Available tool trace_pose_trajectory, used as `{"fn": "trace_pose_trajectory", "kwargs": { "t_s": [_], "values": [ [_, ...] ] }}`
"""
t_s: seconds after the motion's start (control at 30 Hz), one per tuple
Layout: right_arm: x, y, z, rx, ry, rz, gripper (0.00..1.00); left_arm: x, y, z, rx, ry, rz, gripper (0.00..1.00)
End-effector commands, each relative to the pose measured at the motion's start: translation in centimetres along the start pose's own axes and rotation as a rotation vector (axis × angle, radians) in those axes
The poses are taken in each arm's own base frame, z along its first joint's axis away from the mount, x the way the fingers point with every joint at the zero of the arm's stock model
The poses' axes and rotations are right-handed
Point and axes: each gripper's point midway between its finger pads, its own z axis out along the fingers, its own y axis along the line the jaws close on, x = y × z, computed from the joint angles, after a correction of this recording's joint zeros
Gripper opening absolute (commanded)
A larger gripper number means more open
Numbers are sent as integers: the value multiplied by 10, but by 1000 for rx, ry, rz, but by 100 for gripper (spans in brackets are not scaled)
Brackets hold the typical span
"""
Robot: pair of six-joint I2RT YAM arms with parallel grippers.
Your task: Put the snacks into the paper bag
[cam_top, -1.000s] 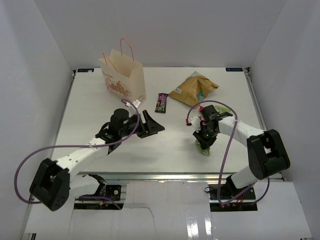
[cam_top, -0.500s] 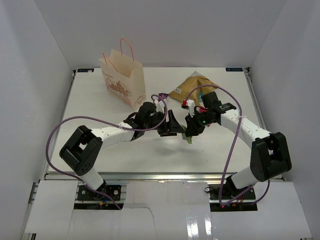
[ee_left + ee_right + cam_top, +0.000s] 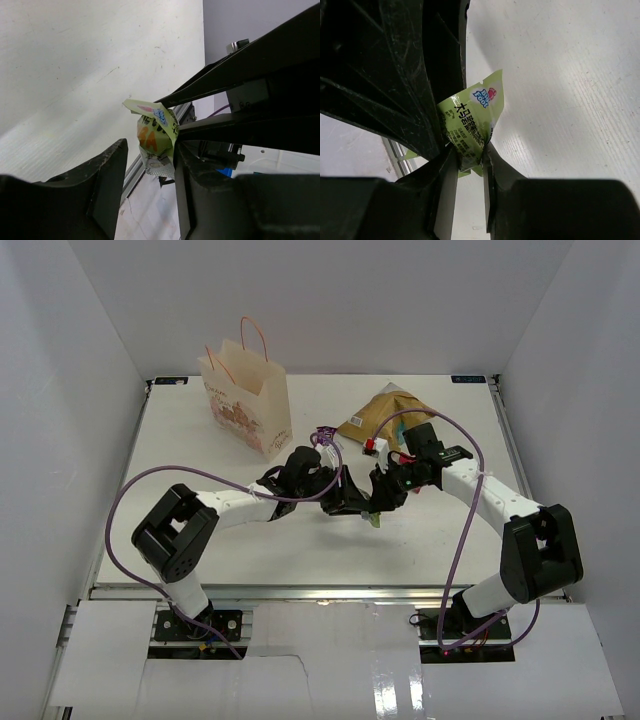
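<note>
**Paper bag** (image 3: pixel 250 400): cream, pink-orange loop handles, upright at about 10 o'clock on the white table (image 3: pixel 180 440). Its mouth is up and open to receive items. It stands well apart from both claws.

**Left gripper** (image 3: pixel 350 502): reaches to the table's centre, meeting the other arm there. In its wrist view the jaws stand apart on either side of the light green packet, with a gap showing at one finger, so it is not clamped. The placement reads as the taking half of a handover, this being the arm on the bag's side.

**Dark brown candy packet** (image 3: pixel 325 436): lies flat at 12 o'clock from the meeting claws, partly hidden by the left arm. It is not yet bagged.

**Light green snack packet** (image 3: pixel 472 125): held crumpled above the table at centre, its lower end hanging free. It is offered up so that a second claw can fit around it.

**Right gripper** (image 3: pixel 385 495): pinched closed on the upper part of the green packet, holding it out toward 9 o'clock.

**Tan-brown chip bag** (image 3: pixel 385 420): lies flat at about 1 o'clock on the table, untouched.
</note>
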Motion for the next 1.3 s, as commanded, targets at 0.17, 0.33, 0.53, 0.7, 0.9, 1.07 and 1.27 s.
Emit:
{"fn": "trace_pose_trajectory", "kwargs": {
  "t_s": [0.17,0.33,0.53,0.7,0.9,1.07,1.27],
  "values": [
    [-20,21,-5,-86,-71,-49,13,-12,-14,3,47,-32,39,29],
    [-20,26,-7,-121,-69,-74,28,-7,-15,5,72,-1,49,7],
    [-26,27,-12,-130,-79,-137,62,-8,-14,-2,65,-27,86,0],
    [-37,17,-31,-89,-113,-221,81,-24,6,-23,-67,-101,130,0],
    [-56,3,-60,-36,-163,-281,83,-75,12,-71,-265,-231,291,0],
    [-63,-12,-71,6,-186,-256,83,-163,-29,-132,-369,-435,422,0],
    [-55,-16,-70,13,-180,-221,83,-264,-81,-213,-472,-733,460,0]
  ]
}}
